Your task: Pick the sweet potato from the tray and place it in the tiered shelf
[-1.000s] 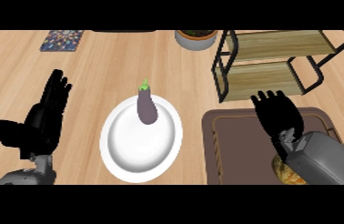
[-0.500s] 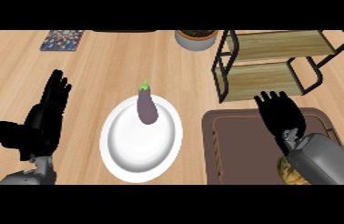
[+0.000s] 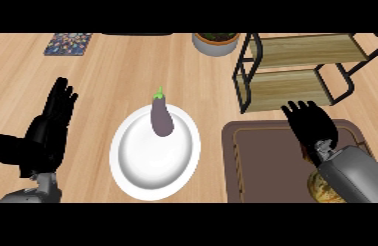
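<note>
While the right hand point(image 3: 310, 124) hangs over the far half of the brown tray point(image 3: 255, 165), fingers straight and spread and holding nothing, the sweet potato point(image 3: 317, 188) lies on the tray, mostly hidden under that hand and its wrist. Only a small reddish-brown sliver of it shows, so I can't say which way it points. From where I stand I'd take it for a dense, stiff thing with dull, rough skin: fairly heavy, unlikely to slip or bruise. I'd wrap the fingers round its thick middle, not a tapered end, so it doesn't tip on the way to the tiered shelf point(image 3: 295, 85) just beyond the tray. The left hand point(image 3: 50, 121) rests open at the left of the surface point(image 3: 118, 75).
</note>
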You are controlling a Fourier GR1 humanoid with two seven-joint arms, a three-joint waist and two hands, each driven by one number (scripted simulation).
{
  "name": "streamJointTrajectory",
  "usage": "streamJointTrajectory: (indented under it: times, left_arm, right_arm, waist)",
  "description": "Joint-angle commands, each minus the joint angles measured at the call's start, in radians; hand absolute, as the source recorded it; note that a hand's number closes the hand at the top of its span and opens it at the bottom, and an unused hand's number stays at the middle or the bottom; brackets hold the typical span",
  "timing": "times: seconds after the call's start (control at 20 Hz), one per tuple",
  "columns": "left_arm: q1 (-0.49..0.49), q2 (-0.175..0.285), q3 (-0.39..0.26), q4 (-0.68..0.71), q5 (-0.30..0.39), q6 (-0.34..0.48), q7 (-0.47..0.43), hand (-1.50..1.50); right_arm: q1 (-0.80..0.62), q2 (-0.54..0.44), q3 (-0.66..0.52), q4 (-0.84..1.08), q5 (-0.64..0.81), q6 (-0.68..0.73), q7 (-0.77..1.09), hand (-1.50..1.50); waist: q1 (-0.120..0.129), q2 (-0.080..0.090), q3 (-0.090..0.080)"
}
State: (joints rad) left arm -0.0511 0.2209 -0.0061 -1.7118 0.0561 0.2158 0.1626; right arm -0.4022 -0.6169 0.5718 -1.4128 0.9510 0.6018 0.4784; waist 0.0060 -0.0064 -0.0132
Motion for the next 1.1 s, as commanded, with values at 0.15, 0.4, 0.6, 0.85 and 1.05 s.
streamJointTrajectory:
  times: [0.15,0.4,0.6,0.85,1.05]
  left_arm:
    - [-0.01,-0.026,-0.004,0.05,-0.022,-0.011,-0.04,0.0]
    - [-0.04,-0.018,0.033,0.083,-0.002,-0.028,-0.05,0.0]
    - [-0.015,-0.034,0.021,0.072,-0.027,-0.013,-0.067,0.0]
    - [-0.012,-0.028,0.041,0.053,-0.017,0.004,-0.029,0.0]
    - [0.027,-0.034,0.013,0.024,-0.033,-0.004,-0.035,0.0]
  right_arm:
    - [0.07,0.008,-0.027,0.103,0.058,-0.049,-0.066,1.5]
    - [0.025,0.023,0.035,0.126,0.157,-0.102,-0.147,1.5]
    - [0.061,0.012,-0.02,0.086,0.147,-0.164,-0.182,1.5]
    - [0.227,0.256,-0.137,-0.067,-0.023,-0.307,-0.05,1.5]
    - [0.334,0.261,-0.146,-0.199,-0.036,-0.361,-0.05,1.5]
  waist:
    - [-0.007,0.008,0.013]
    - [-0.002,0.009,0.013]
    - [-0.009,0.006,0.013]
    - [-0.067,-0.004,0.015]
    - [-0.049,-0.004,0.014]
